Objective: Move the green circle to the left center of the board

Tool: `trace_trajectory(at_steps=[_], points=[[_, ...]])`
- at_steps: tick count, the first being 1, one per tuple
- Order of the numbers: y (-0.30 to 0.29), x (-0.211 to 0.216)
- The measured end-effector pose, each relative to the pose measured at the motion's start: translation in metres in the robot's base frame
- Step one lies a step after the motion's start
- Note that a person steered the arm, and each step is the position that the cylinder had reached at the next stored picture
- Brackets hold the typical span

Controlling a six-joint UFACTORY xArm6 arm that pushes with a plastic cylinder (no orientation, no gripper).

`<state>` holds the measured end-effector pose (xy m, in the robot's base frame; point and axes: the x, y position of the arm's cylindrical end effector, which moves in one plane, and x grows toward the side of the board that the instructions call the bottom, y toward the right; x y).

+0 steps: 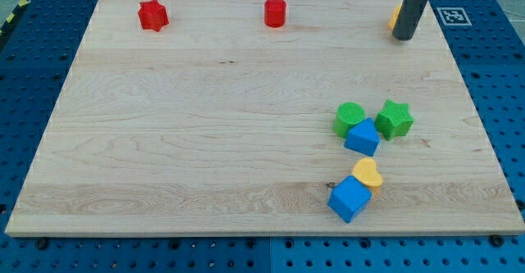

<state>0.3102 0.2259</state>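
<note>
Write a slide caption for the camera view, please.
Dark rod tip rests at wooden board's top right, far from green circle block among lower-right blocks.

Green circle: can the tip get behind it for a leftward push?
Probably not cleanly: the blue block and green star crowd the green circle on its right; my tip is far above.

A single camera looks down on the worktop (pixel 205 125) from above and from the side of the view's bottom edge, tilted so the far edge at the view's top looks narrower. It stands far enough back to take in the whole wooden board and a margin of blue pegboard (pixel 500 101) around it.
</note>
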Motion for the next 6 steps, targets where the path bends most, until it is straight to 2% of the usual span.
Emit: trace_trajectory(at_steps=[4, 6], points=[[0.011, 0.008], [0.011, -0.002]])
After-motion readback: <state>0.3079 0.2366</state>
